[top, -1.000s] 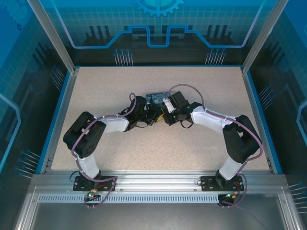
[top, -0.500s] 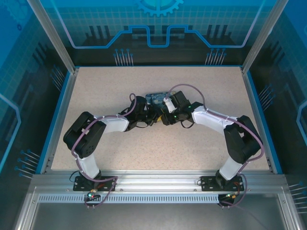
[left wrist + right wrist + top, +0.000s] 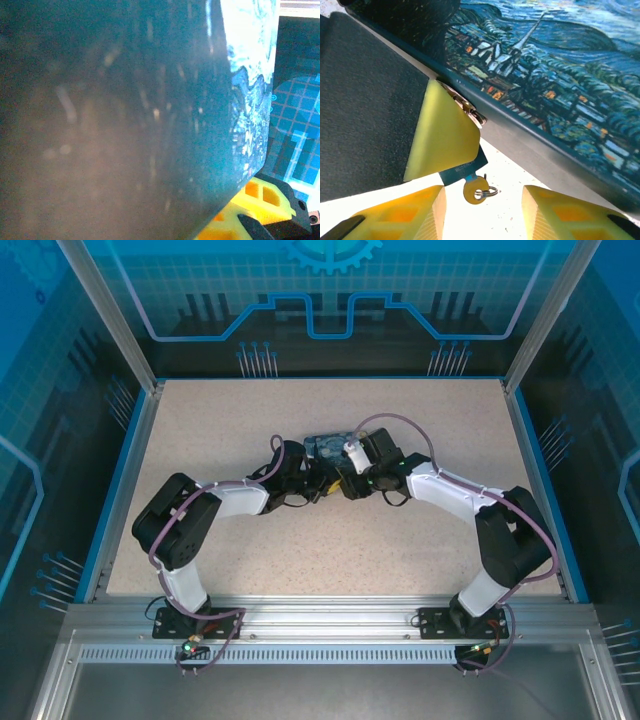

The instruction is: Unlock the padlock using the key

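Note:
A small teal padlock (image 3: 462, 172) with printed lettering hangs by the metal clasp (image 3: 469, 109) of a night-sky painted box (image 3: 560, 65). My left gripper (image 3: 320, 483) is shut on the padlock, and its yellow finger (image 3: 442, 135) covers most of the lock body. The key (image 3: 476, 191), with a brass head and a small ring, sticks out of the padlock's lower end. My right gripper (image 3: 482, 212) is open, its yellow fingers standing either side of the key without touching it. From above, both grippers meet just in front of the box (image 3: 325, 445), the right gripper (image 3: 346, 482) facing the left.
The left wrist view is pressed against the box's dark side (image 3: 125, 120), with one yellow finger (image 3: 260, 197) at the lower right. A speckled beige tabletop (image 3: 250, 570) with blue edges lies all round. Glass walls enclose the cell.
My right gripper has let go of the key and opened. The right arm has drawn back slightly to the right. The left arm has not moved.

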### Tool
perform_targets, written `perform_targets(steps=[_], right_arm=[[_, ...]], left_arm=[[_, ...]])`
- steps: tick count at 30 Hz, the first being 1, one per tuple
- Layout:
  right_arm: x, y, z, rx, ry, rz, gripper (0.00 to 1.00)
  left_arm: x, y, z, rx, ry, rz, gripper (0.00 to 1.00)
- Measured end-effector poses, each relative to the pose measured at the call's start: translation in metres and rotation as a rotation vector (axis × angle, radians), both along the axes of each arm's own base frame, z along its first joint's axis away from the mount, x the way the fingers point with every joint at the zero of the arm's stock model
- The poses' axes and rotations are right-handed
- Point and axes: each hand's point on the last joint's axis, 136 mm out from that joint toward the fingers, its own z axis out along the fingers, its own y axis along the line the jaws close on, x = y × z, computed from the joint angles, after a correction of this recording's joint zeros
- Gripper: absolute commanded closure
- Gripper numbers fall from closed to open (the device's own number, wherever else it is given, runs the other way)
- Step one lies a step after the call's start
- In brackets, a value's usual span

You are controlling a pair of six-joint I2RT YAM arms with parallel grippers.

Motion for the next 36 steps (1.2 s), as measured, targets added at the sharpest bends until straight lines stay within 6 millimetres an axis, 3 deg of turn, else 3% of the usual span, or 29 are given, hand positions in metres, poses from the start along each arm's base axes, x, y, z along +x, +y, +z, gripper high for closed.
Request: perform_targets(steps=[9,17,24,30,36], right_arm=[[-0.001,0.006,-0.006,-0.037,-0.026,0.046,0.6],[-0.001,0.009,-0.017,-0.055,-0.018,0.061,0.78],[-0.003,0.011,-0.016,-0.047,-0.011,0.069,0.86],[-0.006,0.013,-0.015,0.005,0.033,0.08,0.92],[-0.008,0.011,-0.006,0.173,0.149,0.065,0.93]], left_arm=[[0.0,-0.001,0.001,0.009,-0.002,-0.013,1.0],[0.0,-0.002,0.003,0.009,-0.003,-0.019,1.0],[0.001,-0.002,0.003,0.01,-0.006,-0.018,1.0],[0.0,-0.002,0.004,0.014,-0.017,-0.031,1.0],[-0.001,-0.003,0.008,0.028,-0.063,-0.065,1.0]])
